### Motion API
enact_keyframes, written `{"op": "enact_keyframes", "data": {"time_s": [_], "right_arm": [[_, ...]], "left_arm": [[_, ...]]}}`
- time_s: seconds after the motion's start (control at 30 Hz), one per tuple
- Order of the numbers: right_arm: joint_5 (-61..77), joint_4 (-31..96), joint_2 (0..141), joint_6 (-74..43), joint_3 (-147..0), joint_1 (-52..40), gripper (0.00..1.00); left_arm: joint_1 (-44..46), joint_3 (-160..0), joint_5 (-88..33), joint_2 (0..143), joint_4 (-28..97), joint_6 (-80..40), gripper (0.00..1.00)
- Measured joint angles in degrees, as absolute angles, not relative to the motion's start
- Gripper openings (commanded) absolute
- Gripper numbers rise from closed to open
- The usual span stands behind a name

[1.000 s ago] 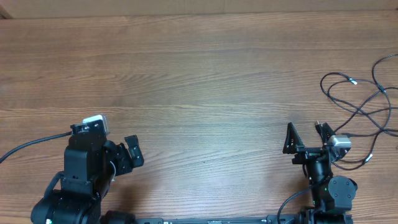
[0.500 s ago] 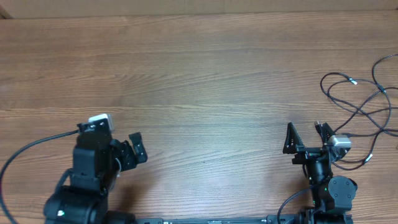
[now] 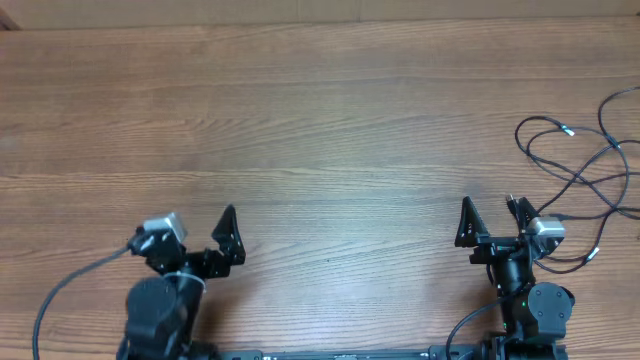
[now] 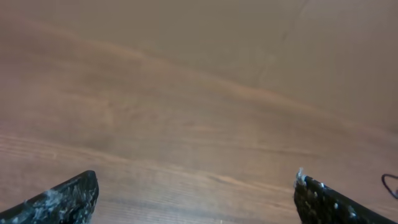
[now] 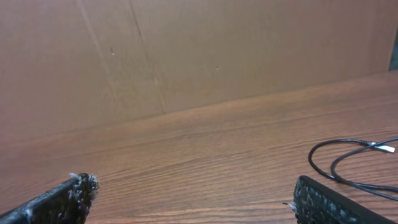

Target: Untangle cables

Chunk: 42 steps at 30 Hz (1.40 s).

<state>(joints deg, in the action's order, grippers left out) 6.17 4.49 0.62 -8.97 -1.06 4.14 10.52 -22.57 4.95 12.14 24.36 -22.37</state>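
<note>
Because the cables [image 3: 583, 172] lie looped at the right edge of the table [image 3: 320, 120], just beyond the right gripper [image 3: 490, 212], that spread, empty claw should pinch one silver-tipped end, not a crossing. The left gripper [image 4: 196, 186], also spread and empty, sits well apart at near left.

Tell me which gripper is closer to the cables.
The right gripper: the cables lie just beside it at the table's right edge, while the left gripper sits far across the table.
</note>
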Motion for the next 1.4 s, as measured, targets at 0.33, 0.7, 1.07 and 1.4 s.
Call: {"op": "enact_keyframes", "data": {"time_s": [0.33,0.7,1.07,1.4], "right_arm": [[6.2,4.51,0.62,-8.95,-1.06,4.14,1.0],[6.22,4.51,0.62,-8.97,-1.06,4.14,1.0],[6.2,4.49,0.62,-8.97,-1.06,4.14,1.0],[6.2,4.51,0.62,-8.99,-1.06,4.14,1.0]], "left_arm": [[10.52,-15.35,5.63,0.73,15.57,-15.55,0.99],[9.23,-0.49,5.63,0.64,-8.73,-11.92,1.0],[9.21,-0.49,5.23,0.64,4.05,-6.02,1.0],[9.23,-0.49,4.95,0.64,4.05,-3.66,1.0]]}}
